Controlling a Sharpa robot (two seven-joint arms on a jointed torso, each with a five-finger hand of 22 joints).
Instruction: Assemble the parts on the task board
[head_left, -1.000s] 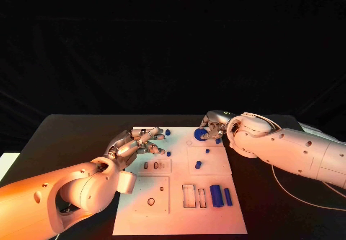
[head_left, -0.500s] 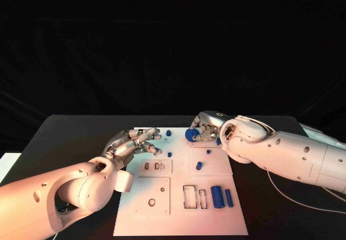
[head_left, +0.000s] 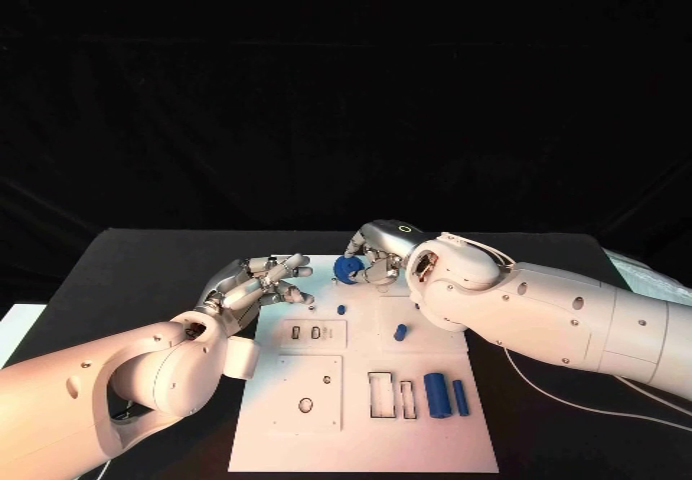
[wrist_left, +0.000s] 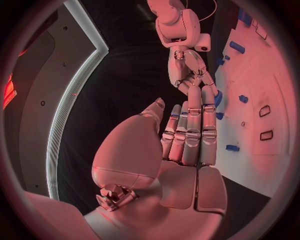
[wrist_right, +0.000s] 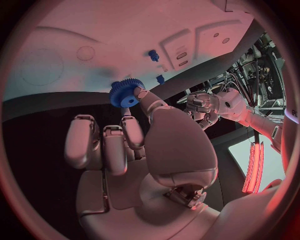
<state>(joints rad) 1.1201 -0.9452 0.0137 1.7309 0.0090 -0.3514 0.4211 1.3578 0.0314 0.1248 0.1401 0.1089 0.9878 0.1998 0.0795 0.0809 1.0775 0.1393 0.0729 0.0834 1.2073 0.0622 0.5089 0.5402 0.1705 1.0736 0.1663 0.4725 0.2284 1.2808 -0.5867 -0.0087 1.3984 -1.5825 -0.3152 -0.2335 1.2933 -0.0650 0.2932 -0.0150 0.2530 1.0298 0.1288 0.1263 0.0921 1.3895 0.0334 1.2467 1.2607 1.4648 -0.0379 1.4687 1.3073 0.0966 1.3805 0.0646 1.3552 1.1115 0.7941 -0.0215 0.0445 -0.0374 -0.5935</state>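
A blue gear (head_left: 346, 268) is pinched in the right hand (head_left: 374, 262) at the far edge of the white task board (head_left: 361, 420), held above the board's far-left part and not yet seated. In the right wrist view the gear (wrist_right: 126, 93) is seen gripped at its rim by the fingertips (wrist_right: 141, 94), the remaining fingers being curled beside it. The left hand (head_left: 257, 287) is held with its fingers extended side by side and nothing in them, at the board's far-left edge, close to the right hand.

Other blue parts lie on the board: a small peg (head_left: 401, 331) near the middle, a thick cylinder (head_left: 436, 389) and a thinner one (head_left: 459, 396) at the near right.

Several risks can be judged from this. The gear is held by its rim only, so it could be tilted or dropped if the grip is loosened before it is lined up with its seat. The two hands are near each other, so a collision could be caused by any sideways move. Which seat is intended cannot be told; a misjudged descent could leave the gear resting askew on the board.
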